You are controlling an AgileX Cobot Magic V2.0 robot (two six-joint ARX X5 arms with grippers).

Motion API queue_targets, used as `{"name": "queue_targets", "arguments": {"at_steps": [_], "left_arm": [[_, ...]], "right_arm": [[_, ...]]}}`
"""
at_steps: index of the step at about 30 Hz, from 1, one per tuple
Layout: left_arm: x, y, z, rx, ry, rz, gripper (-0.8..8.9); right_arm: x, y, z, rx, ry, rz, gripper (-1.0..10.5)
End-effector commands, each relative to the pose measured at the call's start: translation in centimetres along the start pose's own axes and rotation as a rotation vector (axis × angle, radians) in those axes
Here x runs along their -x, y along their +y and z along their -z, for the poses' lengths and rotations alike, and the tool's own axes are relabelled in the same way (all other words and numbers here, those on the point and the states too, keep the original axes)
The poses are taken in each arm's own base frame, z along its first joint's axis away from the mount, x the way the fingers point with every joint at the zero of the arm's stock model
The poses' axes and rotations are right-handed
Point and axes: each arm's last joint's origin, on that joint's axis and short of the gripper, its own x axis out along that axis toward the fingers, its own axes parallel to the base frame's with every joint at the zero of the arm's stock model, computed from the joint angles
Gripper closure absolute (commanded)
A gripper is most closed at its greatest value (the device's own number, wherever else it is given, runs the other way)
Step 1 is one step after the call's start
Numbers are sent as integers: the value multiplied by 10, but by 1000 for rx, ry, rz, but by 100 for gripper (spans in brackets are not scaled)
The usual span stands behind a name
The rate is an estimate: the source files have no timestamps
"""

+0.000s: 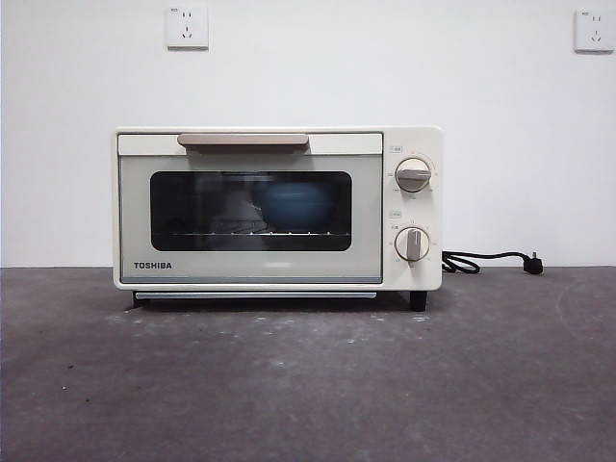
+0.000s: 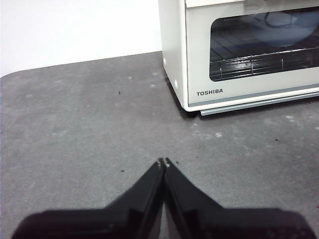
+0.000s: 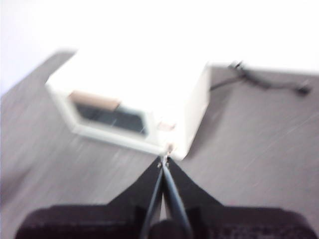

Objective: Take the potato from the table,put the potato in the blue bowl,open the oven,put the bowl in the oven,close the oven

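Bare table (image 1: 308, 385) fills the near ground in the front view, and neither arm shows there. From my seat I see the oven (image 1: 277, 209) standing shut, its door flush, with the bowl (image 1: 294, 204) on the rack behind the glass. I cannot see the potato; I take it to be in the bowl, but the glass and the rim hide it.

My left gripper (image 2: 164, 162) hangs over the table with its jaws pressed together and nothing between them. The oven stands ahead of it and off toward the right arm's side, its near corner close, and the bowl (image 2: 286, 30) shows through the window. My right gripper (image 3: 165, 160) is higher and farther back, jaws likewise together and empty. That picture is blurred, yet the oven (image 3: 134, 107) lies ahead of the tips, with the handle (image 3: 94, 101) off toward the left arm's side.

The handle's long axis runs level across the top of the door. Should the door need another push, I judge the left gripper nearer the door, the right better placed above the handle. As I read it, every step looks done and only pulling clear remains.
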Motion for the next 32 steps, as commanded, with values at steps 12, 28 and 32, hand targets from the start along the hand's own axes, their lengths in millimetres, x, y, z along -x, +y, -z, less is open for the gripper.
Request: {"name": "queue_targets", "arguments": {"at_steps": [12, 28, 32], "left_arm": [[-1, 0, 4, 12, 9, -5, 818], [-1, 0, 4, 12, 9, -5, 818], [-1, 0, 4, 12, 9, -5, 817]], "right_arm": [[-63, -24, 102, 31, -307, 156, 946], [-121, -35, 238, -40, -306, 151, 946], [-127, -36, 253, -52, -284, 150, 946]]}}
